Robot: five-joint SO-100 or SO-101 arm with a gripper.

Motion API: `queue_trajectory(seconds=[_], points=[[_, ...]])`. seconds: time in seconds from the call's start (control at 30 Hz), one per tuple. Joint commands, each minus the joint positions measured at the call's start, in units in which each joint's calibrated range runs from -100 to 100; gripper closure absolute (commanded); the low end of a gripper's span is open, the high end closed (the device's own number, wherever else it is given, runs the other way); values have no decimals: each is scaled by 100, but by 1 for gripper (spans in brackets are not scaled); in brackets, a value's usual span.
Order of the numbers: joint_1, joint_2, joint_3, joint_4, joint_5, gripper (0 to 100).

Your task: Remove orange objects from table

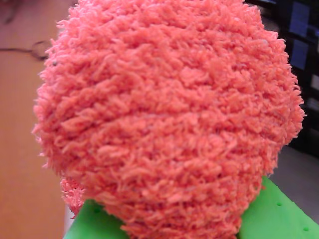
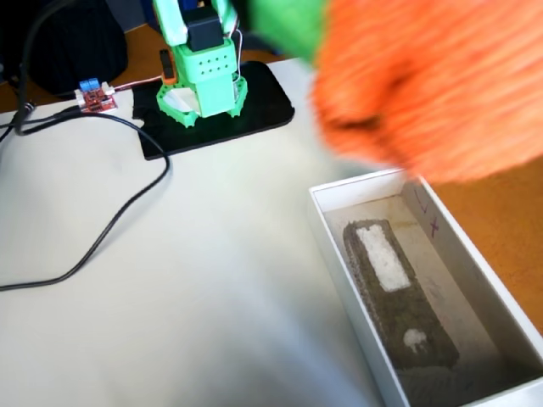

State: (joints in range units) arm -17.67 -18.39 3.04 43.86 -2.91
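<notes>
Tool [image 1: 164,226] clamped around orange lump [image 1: 169,114].

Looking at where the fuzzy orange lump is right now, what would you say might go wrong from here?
The orange lump hangs high and close to the fixed camera, so it hides the gripper; the grip cannot be checked, and the soft pile might slip out. In the fixed view it overlaps the far corner of the white box and the table edge, so a drop now might miss the box. In the wrist view the lump fills the frame, leaving little sight for aiming.
</notes>
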Motion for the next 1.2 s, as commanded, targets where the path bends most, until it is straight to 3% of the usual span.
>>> queue_trajectory(seconds=[0.0, 0.27, 0.47, 1.17], points=[[-691, 115, -178, -256, 10, 100], [-433, -280, 2903, -1723, 122, 100], [-307, -817, 3998, -2121, 186, 100], [-314, -935, 4124, -2323, 259, 100]])
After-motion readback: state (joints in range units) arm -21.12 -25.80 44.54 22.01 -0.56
